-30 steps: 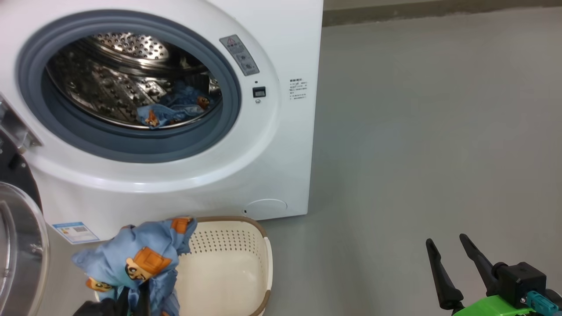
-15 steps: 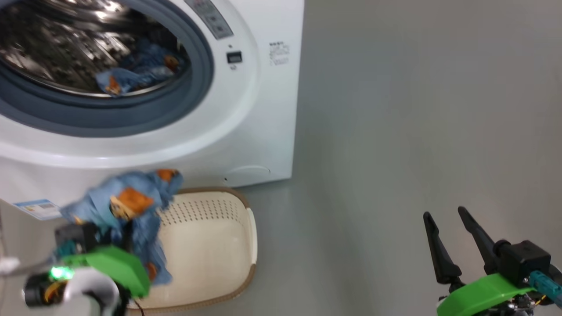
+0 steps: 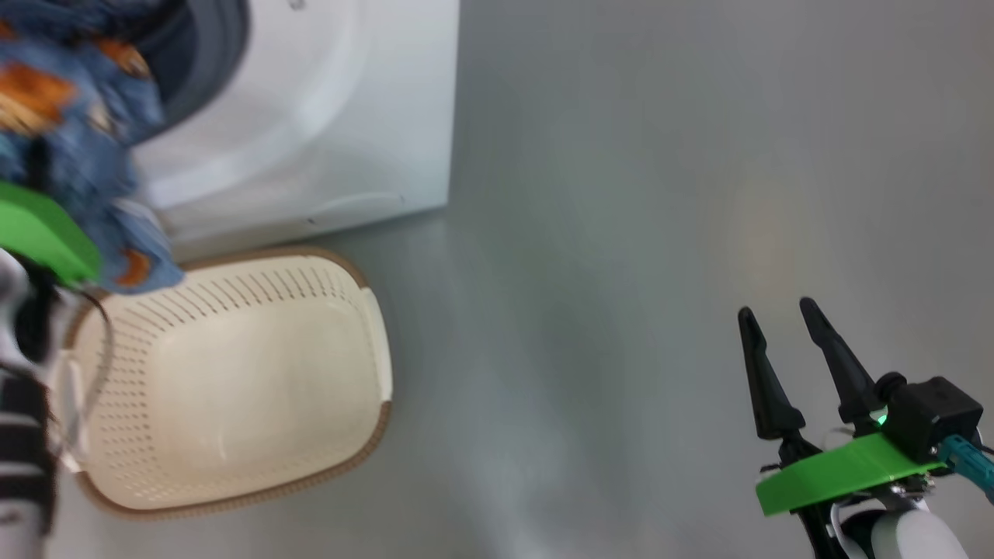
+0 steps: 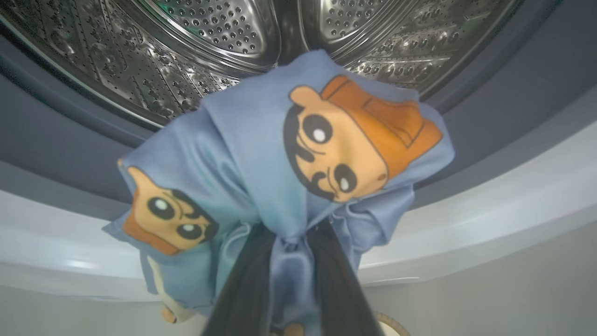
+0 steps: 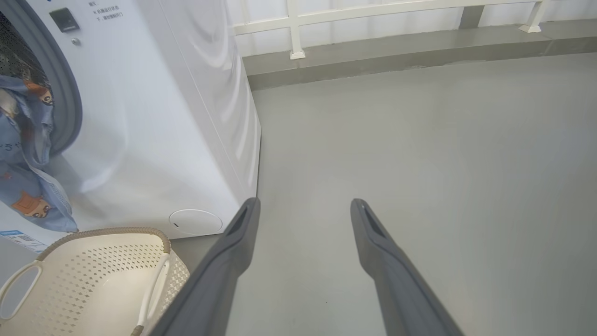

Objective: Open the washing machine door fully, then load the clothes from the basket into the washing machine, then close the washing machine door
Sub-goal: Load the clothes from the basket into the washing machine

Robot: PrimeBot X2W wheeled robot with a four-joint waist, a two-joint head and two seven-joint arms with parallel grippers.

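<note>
Grips clothes (image 4: 280, 154) in left gripper (image 4: 289, 242) at washing machine (image 3: 326, 116) mouth; holds right gripper (image 3: 776, 307) spread, empty, above floor (image 3: 621, 233).

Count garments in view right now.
1: the light-blue cartoon-print garment, clamped in the left gripper at the mouth of the drum of the washing machine. The visible inside of the basket holds none. More may be hidden in the drum.
</note>
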